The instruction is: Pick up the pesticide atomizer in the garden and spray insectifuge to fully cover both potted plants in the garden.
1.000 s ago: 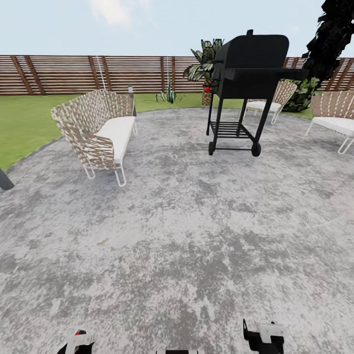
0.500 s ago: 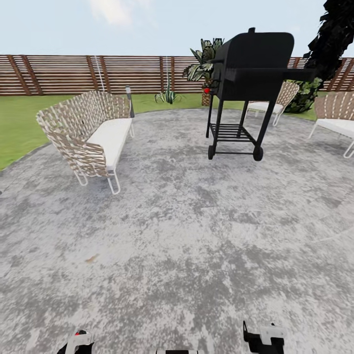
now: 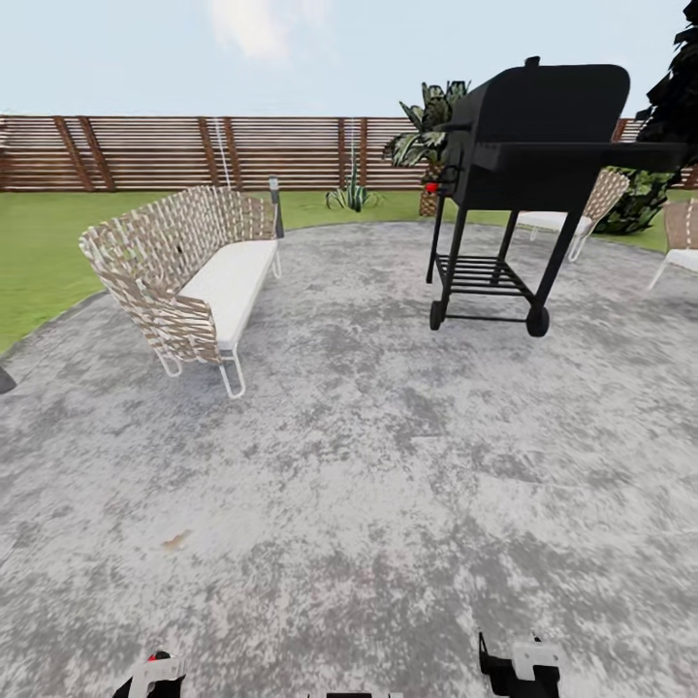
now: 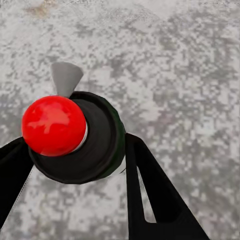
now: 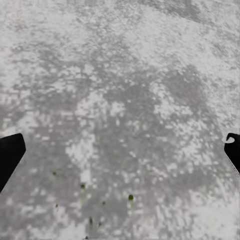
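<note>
My left gripper (image 4: 75, 142) is shut on the pesticide atomizer (image 4: 95, 145), a dark bottle seen from above with its red top (image 4: 52, 125) and pale grey nozzle (image 4: 66, 77). In the head view the left gripper (image 3: 155, 676) sits at the bottom edge with a red spot on it. The right gripper (image 5: 122, 150) is open with only grey paving between its fingers, and it also shows low in the head view (image 3: 519, 667). A low rosette of pointed green leaves (image 3: 351, 197) stands far off on the lawn by the brown slat fence (image 3: 145, 153).
A woven sofa (image 3: 194, 276) stands on the grey patio (image 3: 368, 456) at left. A black wheeled grill (image 3: 528, 174) stands ahead to the right, with a tall palm (image 3: 427, 136) behind it. Woven chairs (image 3: 572, 208) and a dark bush (image 3: 679, 107) are at far right.
The whole head view has shifted: sofa, grill and fence now sit further right and the grill looks larger, so the camera moved. Both grippers keep their places at the bottom edge.
</note>
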Controlling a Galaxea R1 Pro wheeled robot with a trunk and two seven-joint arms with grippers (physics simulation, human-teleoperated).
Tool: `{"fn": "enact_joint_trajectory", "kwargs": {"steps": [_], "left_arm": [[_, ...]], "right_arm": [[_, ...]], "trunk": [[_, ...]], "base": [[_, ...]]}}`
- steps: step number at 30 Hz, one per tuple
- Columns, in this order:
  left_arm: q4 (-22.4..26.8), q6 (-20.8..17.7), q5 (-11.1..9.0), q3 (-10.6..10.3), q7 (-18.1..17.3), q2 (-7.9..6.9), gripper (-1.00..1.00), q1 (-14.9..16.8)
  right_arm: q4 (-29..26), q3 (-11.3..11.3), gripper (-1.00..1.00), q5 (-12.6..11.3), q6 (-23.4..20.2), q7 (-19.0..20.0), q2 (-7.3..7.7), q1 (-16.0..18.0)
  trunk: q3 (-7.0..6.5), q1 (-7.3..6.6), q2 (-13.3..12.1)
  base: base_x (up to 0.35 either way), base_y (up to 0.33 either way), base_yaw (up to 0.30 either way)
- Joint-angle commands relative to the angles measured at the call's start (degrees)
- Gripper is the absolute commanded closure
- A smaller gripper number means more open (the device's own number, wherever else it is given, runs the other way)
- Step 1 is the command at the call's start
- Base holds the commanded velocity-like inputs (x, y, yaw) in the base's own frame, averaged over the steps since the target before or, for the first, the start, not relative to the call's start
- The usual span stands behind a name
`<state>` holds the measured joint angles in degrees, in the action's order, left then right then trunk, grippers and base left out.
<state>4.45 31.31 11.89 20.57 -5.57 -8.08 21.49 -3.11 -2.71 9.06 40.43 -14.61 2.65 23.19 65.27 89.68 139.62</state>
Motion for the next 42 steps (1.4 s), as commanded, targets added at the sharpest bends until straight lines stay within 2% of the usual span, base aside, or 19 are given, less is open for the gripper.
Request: {"fn": "enact_joint_trajectory", "kwargs": {"steps": [1,26,42], "left_arm": [[-0.1,0.2,0.3,0.5,-0.3,-0.01,1.00,0.0],[0.0,0.2,0.3,0.5,-0.3,-0.01,1.00,0.0],[0.0,0.2,0.3,0.5,-0.3,-0.01,1.00,0.0]], "right_arm": [[0.0,-0.3,-1.00,0.6,0.1,-0.3,-0.01,0.0],[0.0,-0.3,-1.00,0.6,0.1,-0.3,-0.01,0.0],[0.1,-0.3,-1.00,0.7,0.1,-0.3,-0.01,0.0]], "trunk": [[-0.02,0.02,0.0],[-1.68,0.02,0.0],[-2.18,0.02,0.0]], "base": [[0.337,-0.075,0.169],[0.337,-0.075,0.172],[0.336,-0.075,0.012]]}}
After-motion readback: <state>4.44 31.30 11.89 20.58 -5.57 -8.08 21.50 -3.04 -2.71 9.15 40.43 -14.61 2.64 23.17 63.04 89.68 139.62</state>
